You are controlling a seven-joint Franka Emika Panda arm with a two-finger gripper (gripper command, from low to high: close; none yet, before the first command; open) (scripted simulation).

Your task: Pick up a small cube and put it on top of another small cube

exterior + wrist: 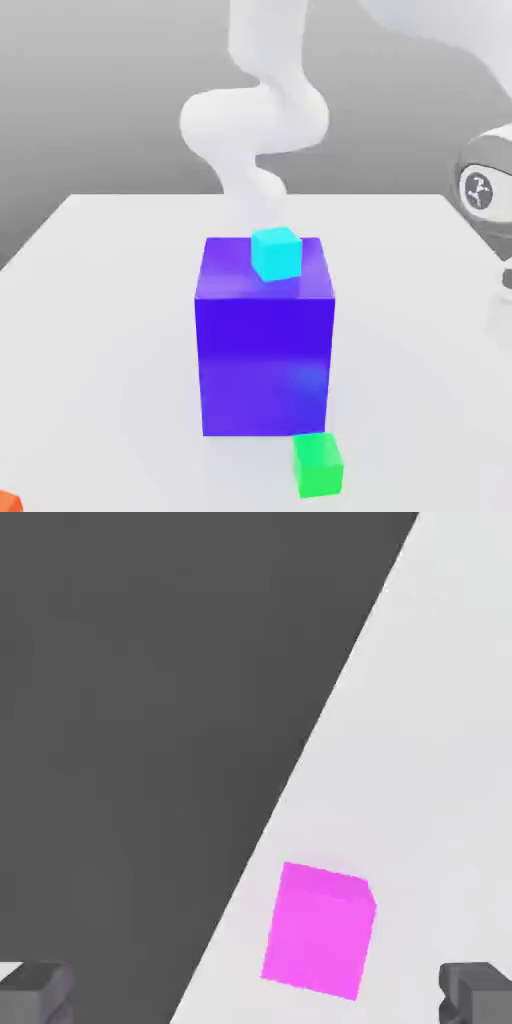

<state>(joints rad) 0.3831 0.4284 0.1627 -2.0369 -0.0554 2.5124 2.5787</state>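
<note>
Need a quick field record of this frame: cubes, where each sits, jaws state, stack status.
magenta cube: on the white table, near its edge, nothing on it
gripper: jaws open, empty, cube between and ahead of the fingertips
green cube: on the table in front of the big blue cube
cyan cube: on top of the big blue cube
orange-red cube: at the exterior view's lower left corner
stack: not yet done

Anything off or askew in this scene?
Mostly tidy. The small cyan cube sits on the big blue-violet cube, turned slightly against its edges. The magenta-pink cube lies close to the table edge. Nothing damaged.
</note>
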